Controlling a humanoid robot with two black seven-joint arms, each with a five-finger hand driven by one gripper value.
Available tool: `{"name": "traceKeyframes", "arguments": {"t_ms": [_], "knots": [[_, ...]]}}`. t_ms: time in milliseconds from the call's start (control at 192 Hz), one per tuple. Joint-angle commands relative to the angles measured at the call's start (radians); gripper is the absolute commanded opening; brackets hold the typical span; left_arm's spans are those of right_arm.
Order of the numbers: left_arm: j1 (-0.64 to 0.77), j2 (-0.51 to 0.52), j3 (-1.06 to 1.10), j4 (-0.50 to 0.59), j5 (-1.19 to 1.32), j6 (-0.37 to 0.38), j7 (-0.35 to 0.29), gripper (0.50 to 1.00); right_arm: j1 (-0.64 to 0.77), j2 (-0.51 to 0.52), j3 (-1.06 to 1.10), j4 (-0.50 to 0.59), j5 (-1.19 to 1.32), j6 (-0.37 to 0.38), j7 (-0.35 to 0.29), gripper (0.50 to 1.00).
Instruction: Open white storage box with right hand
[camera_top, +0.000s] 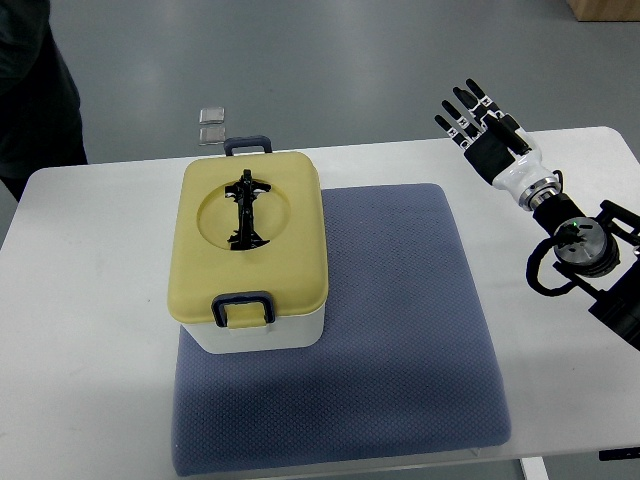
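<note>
Here, the white plastic storage box (252, 335) with a yellow lid is seen shut on a blue mat (400, 330), while the right hand (487, 135), fingers spread and empty, is held well apart; the dark front latch (244, 309) is best released first.

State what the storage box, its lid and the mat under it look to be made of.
Storage box: white body, apparently smooth moulded plastic with rounded corners and a faint sheen. Lid: matte pale yellow, likely plastic too, with dark blue latches. Mat: blue-grey, with a fine dotted weave suggesting fabric or mesh-covered foam; which one is unclear.
</note>
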Motion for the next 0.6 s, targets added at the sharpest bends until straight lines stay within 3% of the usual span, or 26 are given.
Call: {"name": "traceKeyframes", "arguments": {"t_ms": [0, 593], "knots": [[0.000, 0.000, 0.003, 0.002, 0.000, 0.001, 0.001, 1.000, 0.000, 0.000, -0.001, 0.000, 0.000, 0.000, 0.000, 0.934], [0.001, 0.000, 0.005, -0.017, 0.001, -0.015, -0.001, 1.000, 0.012, -0.001, -0.012, 0.002, -0.006, 0.005, -0.003, 0.936]]}}
